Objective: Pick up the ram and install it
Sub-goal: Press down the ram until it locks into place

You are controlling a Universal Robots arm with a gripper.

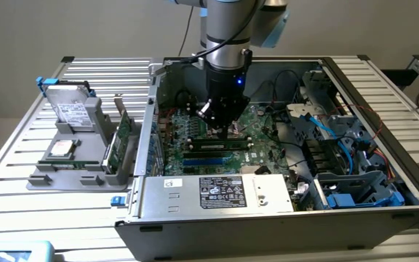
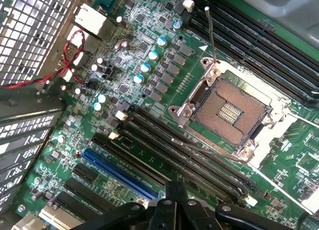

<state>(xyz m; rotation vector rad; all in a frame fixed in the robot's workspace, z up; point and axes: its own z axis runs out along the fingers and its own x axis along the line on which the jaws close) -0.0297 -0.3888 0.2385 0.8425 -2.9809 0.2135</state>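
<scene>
The hand (image 1: 230, 126) hangs closed and empty just above the ram (image 1: 220, 146) seated on the motherboard (image 1: 195, 128).

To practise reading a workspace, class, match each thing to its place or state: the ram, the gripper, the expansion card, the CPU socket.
Things:
1. ram
2. gripper
3. expansion card
4. CPU socket

Places or states:
A. shut, just above the slots inside the case
B. open, with no chip in it
C. lying along a slot on the motherboard
D. standing upright in the grey rack outside the case, at the exterior view's left

Pairs: 1-C, 2-A, 3-D, 4-B
</scene>
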